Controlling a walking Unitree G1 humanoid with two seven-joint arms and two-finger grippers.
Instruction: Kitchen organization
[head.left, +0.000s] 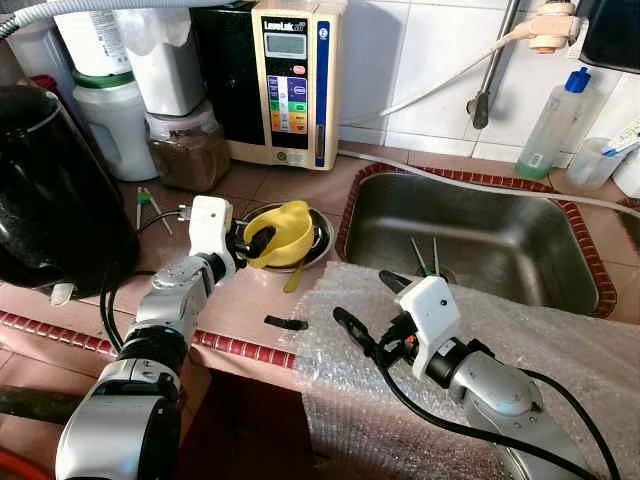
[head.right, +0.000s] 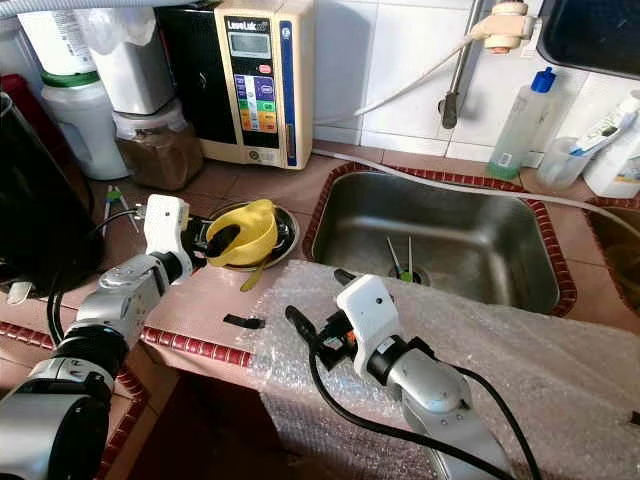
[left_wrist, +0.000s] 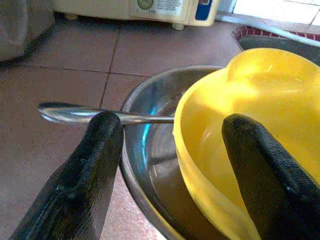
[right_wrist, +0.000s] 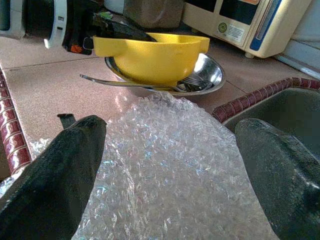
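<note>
Left eye view, frame centre: left gripper straddled rim of yellow bowl nested in steel dish, fingers spread, one inside. Right gripper spread, farther off, over bubble wrap.

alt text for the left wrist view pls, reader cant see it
Two open black gripper fingers straddle the rim of a yellow bowl, one outside and one inside. The bowl sits in a steel dish on a brown tiled counter, with a metal utensil handle sticking out over the dish's edge.
</note>
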